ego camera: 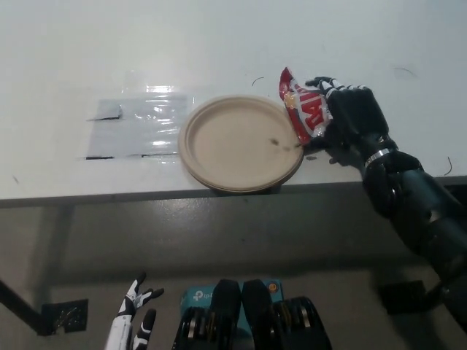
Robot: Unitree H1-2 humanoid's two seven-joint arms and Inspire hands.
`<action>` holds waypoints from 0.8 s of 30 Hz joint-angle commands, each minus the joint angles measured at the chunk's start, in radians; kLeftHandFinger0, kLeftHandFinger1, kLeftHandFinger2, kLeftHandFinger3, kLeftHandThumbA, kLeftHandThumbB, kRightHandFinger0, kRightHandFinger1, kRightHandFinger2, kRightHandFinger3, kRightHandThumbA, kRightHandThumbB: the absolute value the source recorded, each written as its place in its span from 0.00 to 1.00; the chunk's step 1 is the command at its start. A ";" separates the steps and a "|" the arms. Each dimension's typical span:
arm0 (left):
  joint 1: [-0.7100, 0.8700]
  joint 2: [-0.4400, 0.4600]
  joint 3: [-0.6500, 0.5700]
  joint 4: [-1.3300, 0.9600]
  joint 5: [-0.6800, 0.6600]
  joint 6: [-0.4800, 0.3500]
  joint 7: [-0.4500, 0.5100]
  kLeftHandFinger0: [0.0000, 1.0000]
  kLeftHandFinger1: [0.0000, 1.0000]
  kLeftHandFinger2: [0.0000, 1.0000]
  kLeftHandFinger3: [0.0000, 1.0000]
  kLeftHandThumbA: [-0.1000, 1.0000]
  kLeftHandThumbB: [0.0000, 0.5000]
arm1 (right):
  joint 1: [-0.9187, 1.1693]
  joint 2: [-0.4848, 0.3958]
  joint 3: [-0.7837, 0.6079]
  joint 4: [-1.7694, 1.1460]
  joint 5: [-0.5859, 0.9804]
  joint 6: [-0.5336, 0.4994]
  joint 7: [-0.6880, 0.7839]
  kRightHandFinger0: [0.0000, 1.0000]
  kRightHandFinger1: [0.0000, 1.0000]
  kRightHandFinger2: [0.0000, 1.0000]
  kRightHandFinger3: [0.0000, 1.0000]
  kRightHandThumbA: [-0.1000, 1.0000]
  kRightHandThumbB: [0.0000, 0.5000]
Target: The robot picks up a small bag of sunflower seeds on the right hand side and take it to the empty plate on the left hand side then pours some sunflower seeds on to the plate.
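Observation:
A red sunflower seed bag (303, 109) is held tilted over the right rim of the beige paper plate (226, 146), with my black right hand (352, 120) shut on it. One or two dark seeds (274, 141) lie on the plate's right part. The plate sits near the front edge of the white table (219, 44). My white left hand (135, 313) hangs low at the bottom left, below the table, fingers apart and holding nothing.
A sheet of clear plastic (135, 131) with dark tape marks lies flat left of the plate. The table's front edge (146, 198) runs across the middle of the picture; below it is floor and a dark table foot (66, 315).

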 commanded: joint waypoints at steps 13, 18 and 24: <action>-0.006 0.015 -0.018 -0.024 0.010 -0.038 0.027 1.00 0.85 0.70 1.00 1.00 0.13 | -0.089 0.035 0.056 0.010 -0.032 -0.006 0.024 0.00 0.23 0.77 0.71 0.00 0.35; -0.012 0.018 -0.022 -0.020 0.013 -0.038 0.029 1.00 0.84 0.68 1.00 1.00 0.14 | -0.112 0.037 0.120 0.010 -0.076 -0.002 0.016 0.00 0.28 0.87 0.81 0.00 0.40; -0.013 0.019 -0.022 -0.022 0.020 -0.038 0.026 1.00 0.85 0.71 1.00 1.00 0.13 | -0.138 0.033 0.228 0.005 -0.159 0.042 -0.012 0.00 0.17 0.71 0.76 0.00 0.47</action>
